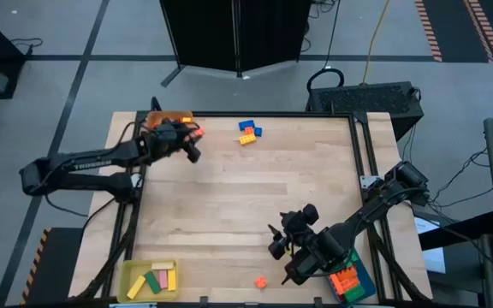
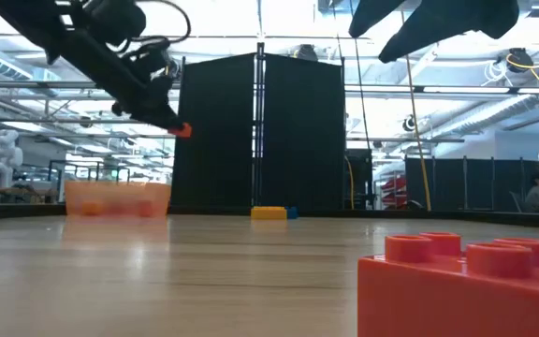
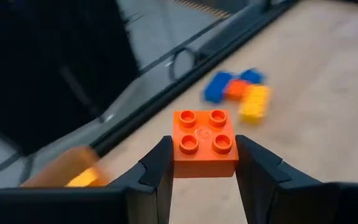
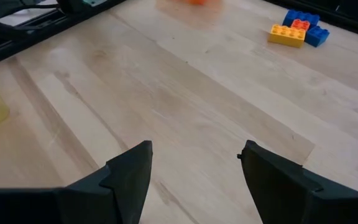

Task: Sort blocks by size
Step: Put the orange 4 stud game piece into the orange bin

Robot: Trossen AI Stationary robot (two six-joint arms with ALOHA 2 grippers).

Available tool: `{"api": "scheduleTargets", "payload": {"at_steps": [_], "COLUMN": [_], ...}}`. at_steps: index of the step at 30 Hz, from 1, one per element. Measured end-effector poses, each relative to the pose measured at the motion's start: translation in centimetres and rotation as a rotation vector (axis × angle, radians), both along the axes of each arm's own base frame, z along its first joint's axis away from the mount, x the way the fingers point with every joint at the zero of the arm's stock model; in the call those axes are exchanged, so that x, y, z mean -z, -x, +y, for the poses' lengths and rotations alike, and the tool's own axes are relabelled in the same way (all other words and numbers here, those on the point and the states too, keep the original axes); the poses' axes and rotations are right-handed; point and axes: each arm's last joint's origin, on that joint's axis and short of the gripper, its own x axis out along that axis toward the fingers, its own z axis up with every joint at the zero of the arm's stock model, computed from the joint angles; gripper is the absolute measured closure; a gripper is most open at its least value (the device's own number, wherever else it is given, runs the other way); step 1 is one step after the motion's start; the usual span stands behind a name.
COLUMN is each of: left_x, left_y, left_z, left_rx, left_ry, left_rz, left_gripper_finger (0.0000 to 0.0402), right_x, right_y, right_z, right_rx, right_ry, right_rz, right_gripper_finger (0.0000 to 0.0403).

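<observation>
At the far left corner of the table: left gripper (image 3: 205, 163) raised in the air, beside the orange tray (image 1: 171, 117), fingers closed on a small orange block (image 3: 205, 142).
Step in hand: carrying this square block, four studs on top, toward the orange tray; probably the place for that size.
Next move: bringing the block above the tray, lowering, then opening the fingers; needs care so the block lands inside the rim.
Right gripper (image 4: 194, 163): waiting at the near right side, above bare wood, fingers wide apart, nothing between.
Other blocks: a yellow, blue and orange cluster (image 1: 248, 131) near the far edge; one small orange block (image 1: 261, 281) near the front edge; long bars inside the yellow tray (image 1: 132, 275); some more in the blue tray (image 1: 362, 275).
Materials: blocks of smooth, hard, shiny plastic with round studs; trays translucent; table (image 1: 229, 197) of pale wood planks, matte grain.
</observation>
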Motion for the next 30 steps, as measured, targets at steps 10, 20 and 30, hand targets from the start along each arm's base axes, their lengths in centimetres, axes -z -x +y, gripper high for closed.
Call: {"api": "scheduleTargets", "payload": {"at_steps": [10,20,30], "left_x": [1.1,2.1,2.3], "left_y": [3.6,5.6,5.8], "left_z": [4.8,7.2,7.5], "left_rx": [-0.296,-0.369,-0.395], "left_ry": [0.068,0.154,0.156], "left_rz": [0.084,0.088,0.097], "left_gripper_finger": [0.0274,0.0252,0.0155], "right_x": [0.0,0.0,0.0], "right_y": [0.3,0.2,0.2], "right_z": [0.5,0.5,0.5], "right_rx": [-0.021,-0.025,-0.025], "right_ry": [0.004,0.005,0.005], "right_rz": [0.000,-0.001,-0.002], "right_gripper_finger": [0.0165,0.0165,0.0165]}}
